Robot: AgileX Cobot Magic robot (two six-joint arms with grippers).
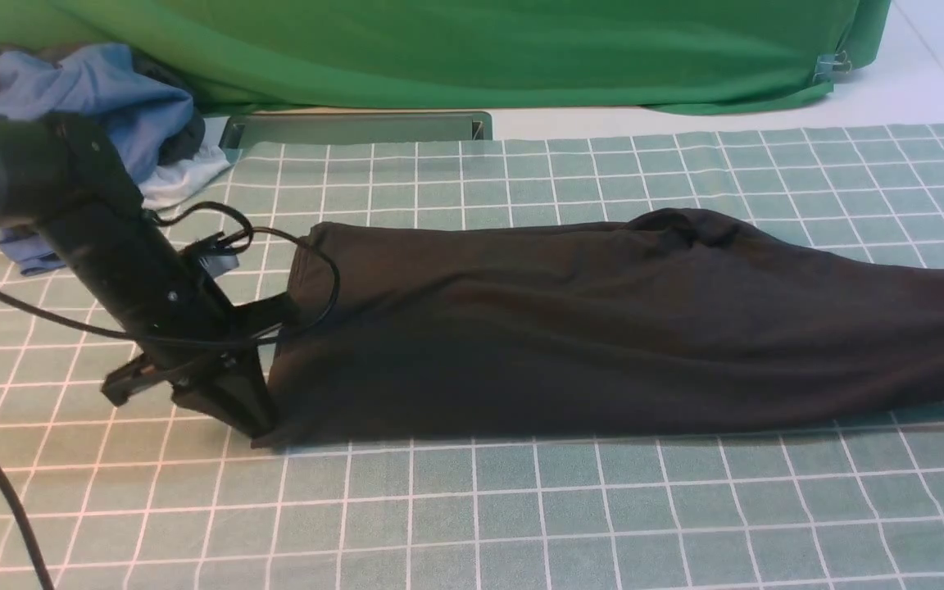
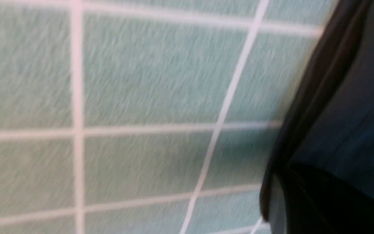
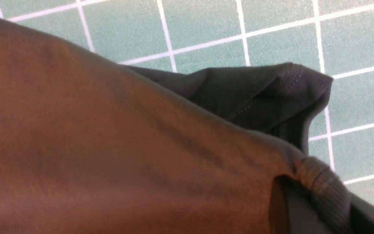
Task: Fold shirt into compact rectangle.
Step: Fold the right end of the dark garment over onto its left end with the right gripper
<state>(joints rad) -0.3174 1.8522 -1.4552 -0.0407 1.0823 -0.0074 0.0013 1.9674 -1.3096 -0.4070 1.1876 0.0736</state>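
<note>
Front view: left arm [image 1: 111,246] screens blue garments [image 1: 115,106]; shirt [image 1: 603,328] seemingly gripped.

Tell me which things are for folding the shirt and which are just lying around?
For the job: black shirt; left gripper, shut on the shirt's near corner.
Just lying about: blue and white clothes; green cloth; grey bar beyond the checked mat.

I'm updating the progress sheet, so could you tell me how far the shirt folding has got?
Done: the shirt lies folded into one long band across the checked cloth. In hand: the left jaws are shut at its near left corner; the right jaws seem to pinch the ribbed end. Left: folding the band crosswise into a compact rectangle.
</note>
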